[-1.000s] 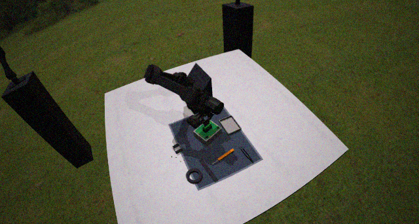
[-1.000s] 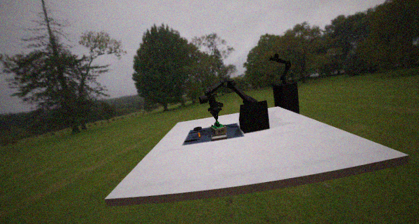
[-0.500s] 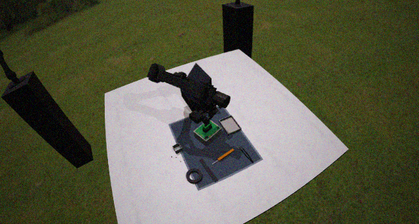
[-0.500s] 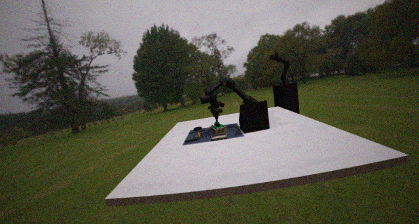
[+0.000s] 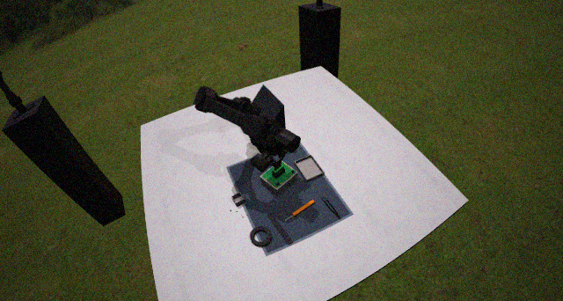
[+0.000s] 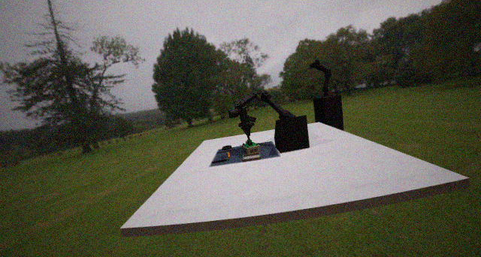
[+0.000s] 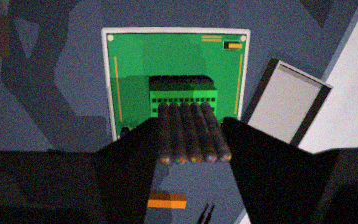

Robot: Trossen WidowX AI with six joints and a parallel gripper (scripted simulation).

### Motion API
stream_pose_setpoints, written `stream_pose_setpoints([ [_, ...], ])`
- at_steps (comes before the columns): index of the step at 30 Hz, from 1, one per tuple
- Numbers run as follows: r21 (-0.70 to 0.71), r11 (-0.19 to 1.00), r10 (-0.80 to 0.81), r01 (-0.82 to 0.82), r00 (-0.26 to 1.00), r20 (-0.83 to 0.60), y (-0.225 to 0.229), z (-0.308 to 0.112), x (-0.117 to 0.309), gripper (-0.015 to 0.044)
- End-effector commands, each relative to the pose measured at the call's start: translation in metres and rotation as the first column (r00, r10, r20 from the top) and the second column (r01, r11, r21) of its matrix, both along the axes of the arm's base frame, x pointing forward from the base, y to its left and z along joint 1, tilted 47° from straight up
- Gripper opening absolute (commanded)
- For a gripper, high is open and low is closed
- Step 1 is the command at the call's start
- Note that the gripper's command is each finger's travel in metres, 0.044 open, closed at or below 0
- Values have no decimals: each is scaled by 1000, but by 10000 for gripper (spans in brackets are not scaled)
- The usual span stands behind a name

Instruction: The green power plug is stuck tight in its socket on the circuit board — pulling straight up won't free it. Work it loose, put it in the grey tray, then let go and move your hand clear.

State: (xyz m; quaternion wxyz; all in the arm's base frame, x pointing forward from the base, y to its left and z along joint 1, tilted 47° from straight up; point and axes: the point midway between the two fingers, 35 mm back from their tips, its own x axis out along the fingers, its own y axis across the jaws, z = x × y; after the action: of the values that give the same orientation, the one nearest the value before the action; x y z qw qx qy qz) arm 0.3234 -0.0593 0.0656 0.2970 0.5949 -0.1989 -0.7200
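While the black pincer (image 5: pixel 278 165) (image 6: pixel 248 137) (image 7: pixel 190 125) points down, its fingers are closed on the green power plug (image 5: pixel 279 172) (image 6: pixel 249 141) (image 7: pixel 183 94), which is at the socket on the circuit board (image 5: pixel 269 178) (image 6: pixel 244 145) (image 7: pixel 132 60); whether it has come loose is impossible to tell. Five dark wires (image 7: pixel 195 132) run from the plug between the fingers. Just beside the board lies the grey tray (image 5: pixel 310 168) (image 6: pixel 251 157) (image 7: pixel 285 102), without the plug. Farther out on the blue mat (image 5: pixel 308 187) (image 6: pixel 267 149) (image 7: pixel 82 95) are an orange-handled screwdriver (image 5: pixel 303 208) (image 6: pixel 228 155) (image 7: pixel 166 201) and, near it, dark tweezers (image 5: pixel 331 208) (image 7: pixel 206 214). A black ring (image 5: pixel 252 238) (image 6: pixel 226 147) overlaps the mat's edge. Beneath everything is a white table (image 5: pixel 374 182) (image 6: pixel 285 185) (image 7: pixel 357 90), surrounded by grass.
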Motion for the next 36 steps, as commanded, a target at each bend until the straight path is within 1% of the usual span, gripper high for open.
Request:
stream_pose_setpoints([
  [1,30,999,16,-17,1000,23,8,12,3,0],
  [9,-171,984,61,-54,998,34,21,0,0,0],
  [13,-220,974,72,-63,997,35,24,-3,-1,0],
  [17,-179,982,63,-56,997,34,22,0,0,0],
  [19,-131,990,52,-47,998,32,20,3,0,0],
  [20,-86,996,41,-39,999,30,17,6,1,0],
  [31,-86,996,41,-39,999,30,24,12,2,0],
  [36,-86,996,41,-39,999,30,9,-1,1,0],
])
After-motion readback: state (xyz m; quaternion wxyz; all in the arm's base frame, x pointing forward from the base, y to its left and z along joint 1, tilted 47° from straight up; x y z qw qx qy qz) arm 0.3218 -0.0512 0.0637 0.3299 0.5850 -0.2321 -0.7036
